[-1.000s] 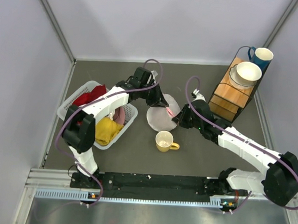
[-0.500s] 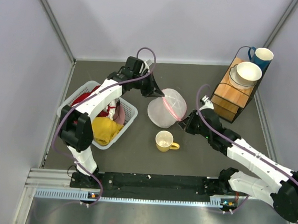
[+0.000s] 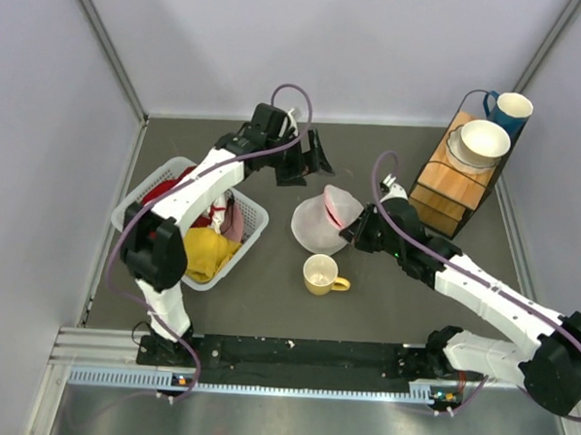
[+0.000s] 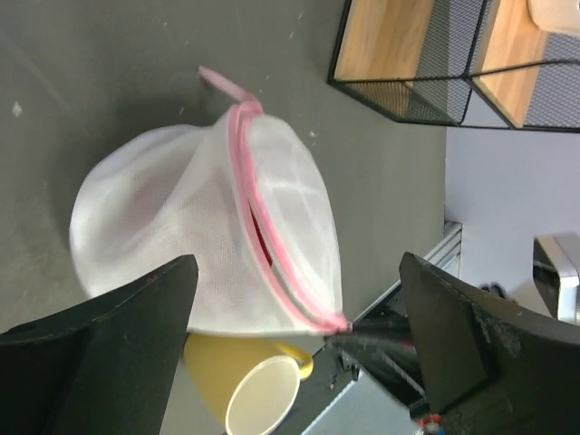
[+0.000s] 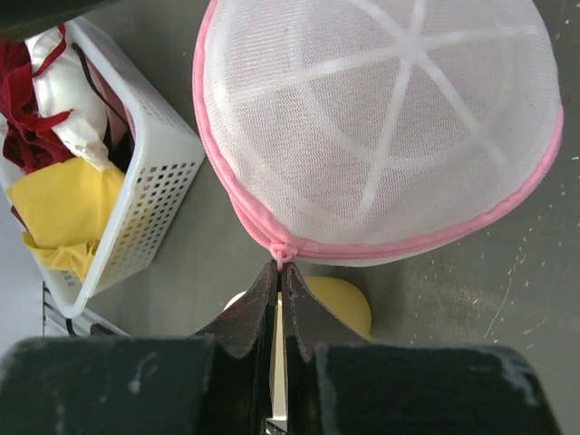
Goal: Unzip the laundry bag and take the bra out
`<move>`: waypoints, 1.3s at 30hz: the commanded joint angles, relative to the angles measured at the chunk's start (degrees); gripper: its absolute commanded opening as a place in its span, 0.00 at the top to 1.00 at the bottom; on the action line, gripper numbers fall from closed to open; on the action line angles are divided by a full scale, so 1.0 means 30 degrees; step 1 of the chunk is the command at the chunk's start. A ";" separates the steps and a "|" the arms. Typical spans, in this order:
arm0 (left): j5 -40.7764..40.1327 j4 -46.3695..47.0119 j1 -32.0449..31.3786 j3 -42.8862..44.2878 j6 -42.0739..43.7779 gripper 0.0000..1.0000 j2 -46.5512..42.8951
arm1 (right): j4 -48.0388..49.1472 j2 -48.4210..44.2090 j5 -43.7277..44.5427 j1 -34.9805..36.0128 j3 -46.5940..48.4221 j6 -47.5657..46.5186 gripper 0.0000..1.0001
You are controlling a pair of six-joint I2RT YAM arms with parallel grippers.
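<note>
The laundry bag [image 3: 319, 222], a white mesh dome with pink zipper trim, hangs from my right gripper over the dark table beside the yellow mug. In the left wrist view the laundry bag [image 4: 181, 227] shows a narrow gap along its pink zipper [image 4: 263, 236]. My left gripper [image 3: 311, 155] hovers open just behind the bag, touching nothing; its fingers [image 4: 118, 344] frame the bag from above. My right gripper [image 5: 281, 267] is shut on the pink zipper pull [image 5: 280, 251] at the bag's near edge [image 3: 350, 232]. The bra is hidden; only white mesh [image 5: 381, 127] shows.
A yellow mug [image 3: 320, 274] stands right in front of the bag. A white slatted basket [image 3: 125, 207] with red, yellow and white clothes sits to the left. At the back right a wooden rack [image 3: 453, 182] carries a bowl [image 3: 483, 140] and a blue mug [image 3: 510, 110].
My left gripper has let go of the bag's far side, opened wide and pulled back. The bag has sagged but still hangs from my right gripper. My right gripper keeps hold of the zipper pull.
</note>
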 commanded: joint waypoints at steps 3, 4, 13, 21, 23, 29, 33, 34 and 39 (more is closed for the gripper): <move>-0.1741 0.1613 -0.0039 -0.4549 -0.1236 0.05 -0.5907 | 0.0728 0.0398 -0.0497 0.0183 0.1091 -0.0580 1.00; -0.1302 0.1762 -0.0039 -0.5541 -0.1587 0.06 -0.6083 | 0.0786 0.0428 -0.0555 0.0212 0.1120 -0.0581 1.00; -0.0009 0.4957 -0.1269 -0.8541 -0.5311 0.04 -0.5443 | 0.1167 0.0897 -0.0819 0.0183 0.0711 -0.0435 1.00; 0.0197 0.5893 -0.2031 -0.8218 -0.6395 0.16 -0.3333 | 0.1167 0.1043 -0.0819 0.0212 0.0710 -0.0463 1.00; 0.0168 0.5866 -0.2002 -0.7750 -0.6134 0.54 -0.3010 | 0.1080 0.1015 -0.0819 0.0212 0.0681 -0.0638 1.00; 0.0225 0.4226 -0.1037 -0.6314 -0.4318 1.00 -0.3477 | -0.0619 -0.0300 -0.0115 -0.0869 -0.0926 -0.2395 1.00; 0.1132 0.3406 -0.0158 -0.5261 -0.3058 1.00 -0.3128 | -0.0678 -0.1796 -0.0497 -0.2248 -0.2511 -0.3245 1.00; 0.1772 0.3375 0.0018 -0.4736 -0.2707 1.00 -0.2720 | -0.0678 -0.2117 -0.0816 -0.2249 -0.2542 -0.3421 1.00; 0.2568 0.2820 -0.0068 -0.1841 -0.1944 1.00 -0.0641 | 0.0082 -0.2034 -0.2284 -0.1373 -0.1402 -0.2721 1.00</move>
